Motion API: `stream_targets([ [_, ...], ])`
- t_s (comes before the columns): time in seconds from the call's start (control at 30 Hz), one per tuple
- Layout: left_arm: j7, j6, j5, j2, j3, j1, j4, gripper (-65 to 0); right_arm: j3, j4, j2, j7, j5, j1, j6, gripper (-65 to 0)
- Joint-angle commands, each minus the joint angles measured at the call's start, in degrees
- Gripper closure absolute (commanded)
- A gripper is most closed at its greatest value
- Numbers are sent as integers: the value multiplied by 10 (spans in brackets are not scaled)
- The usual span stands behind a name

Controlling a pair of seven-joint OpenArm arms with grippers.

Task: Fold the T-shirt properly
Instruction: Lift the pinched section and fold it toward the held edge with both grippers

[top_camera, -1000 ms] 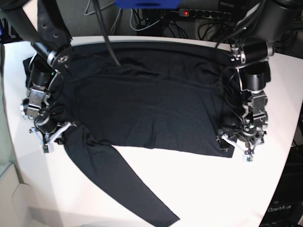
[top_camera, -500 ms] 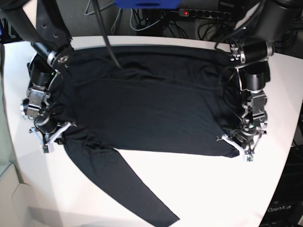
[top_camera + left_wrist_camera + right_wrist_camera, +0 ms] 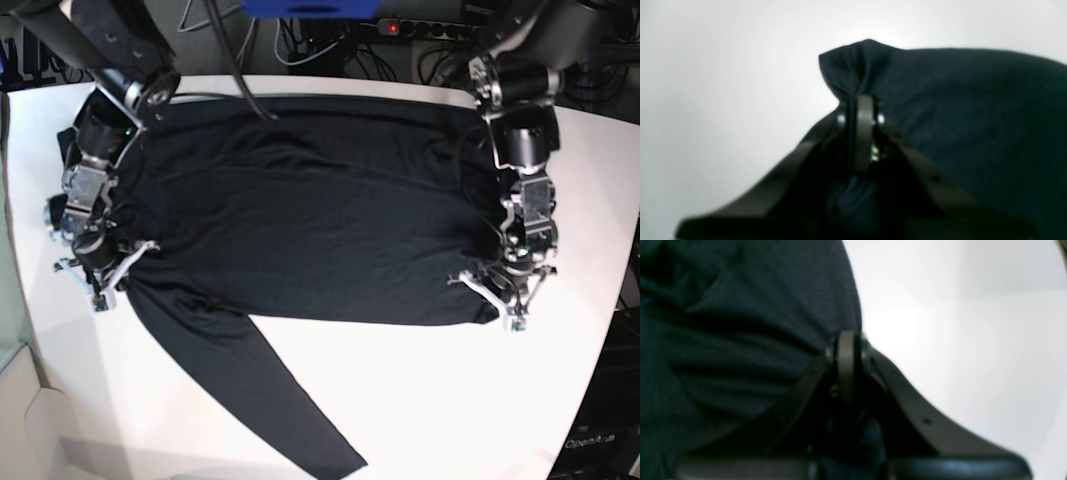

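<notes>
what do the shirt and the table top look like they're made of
The shirt looks like a soft, matte knit, probably cotton jersey: it drapes in loose wrinkles and bunches into fine pleats where the left gripper pinches its corner. The table looks like a smooth white laminate or painted board with a slight sheen; the exact material cannot be told.

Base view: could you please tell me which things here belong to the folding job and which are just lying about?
Belongs to the job:
- T-shirt, black, spread flat, one long sleeve trailing toward the near edge
- left pincer, shut on its near corner
- right pincer, shut on the opposite side
- white table

Just lying about:
- power strip with a red switch
- loose cables behind the table
</notes>
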Motion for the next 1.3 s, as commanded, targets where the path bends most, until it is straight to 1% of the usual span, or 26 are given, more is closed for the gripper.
stream_targets([
  [0.0, 1, -1, -1, -2, 0, -13, 36, 0, 1, 34, -1, 6, 3, 2, 2, -3],
  [0.13, 28, -1, -1, 10, 0, 31, 141, 0, 1, 128, -35, 6, 5, -29, 2, -3],
  [0.4, 72, -2, -2, 10, 0, 90, 263, 0, 4, 238, -68, 5, 5, -56, 2, -2],
  [0.57, 73, -2, -2, 10, 0, 140, 327, 0, 8, 315, -88, 5, 14, -97, 2, -2],
  [0.77, 73, -2, -2, 9, 0, 193, 385, 0, 4, 390, -94, 5, 73, -176, 2, -2],
  [0.9, 73, -2, -2, 9, -1, 222, 427, 0, 5, 419, -96, 8, 80, -216, 2, -2],
  [1.03, 108, -2, -2, 10, -11, 249, 478, 0, 5, 443, -95, 8, 131, -263, 2, -2],
  [1.1, 124, -2, -2, 11, -27, 259, 500, 0, 6, 460, -96, 8, 143, -285, 2, -2],
  [1.2, 126, -3, -2, 10, -33, 284, 521, 0, 7, 471, -96, 7, 160, -318, 2, -2],
  [1.27, 126, -3, -2, 8, -33, 302, 523, 0, 7, 471, -96, 8, 161, -333, 2, -2],
])
